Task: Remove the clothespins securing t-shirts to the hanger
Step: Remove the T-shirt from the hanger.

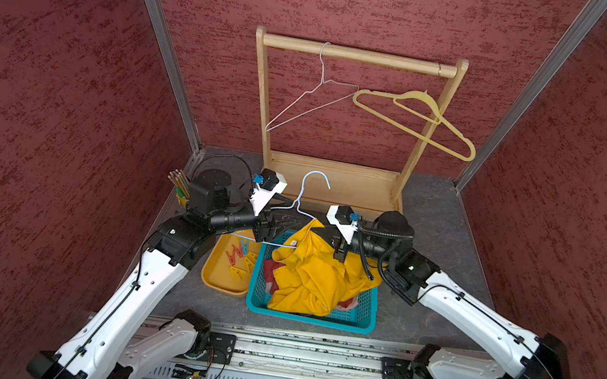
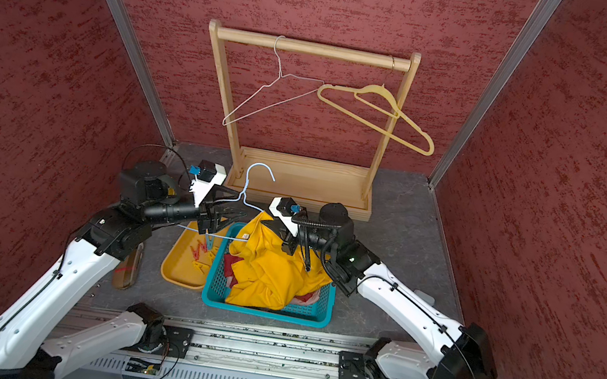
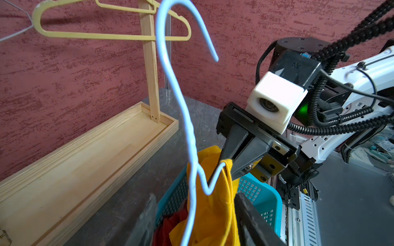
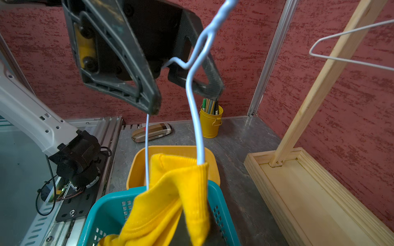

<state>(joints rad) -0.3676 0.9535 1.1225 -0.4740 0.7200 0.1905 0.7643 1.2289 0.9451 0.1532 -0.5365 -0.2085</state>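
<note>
A light blue wire hanger (image 1: 303, 194) (image 3: 170, 85) hangs in the air over a teal basket (image 1: 308, 318). A yellow t-shirt (image 1: 317, 277) trails from it into the basket, over a dark red t-shirt (image 2: 230, 265) and a pale pink one (image 2: 306, 297). My left gripper (image 1: 298, 214) (image 3: 195, 223) is open, its jaws astride the hanger's neck and one shoulder wire. My right gripper (image 1: 315, 226) (image 3: 226, 165) is shut on the yellow shirt's collar where the wire enters it. Several clothespins (image 1: 240, 258) lie loose in a yellow tray (image 1: 220, 283); no clothespin shows on the hanger.
A wooden rack (image 1: 357, 55) at the back carries a white wire hanger (image 1: 319, 92) and a yellow plastic hanger (image 1: 416, 121). A yellow pencil cup (image 4: 211, 123) and a striped case (image 4: 152, 132) stand by the left wall. Red walls close in three sides.
</note>
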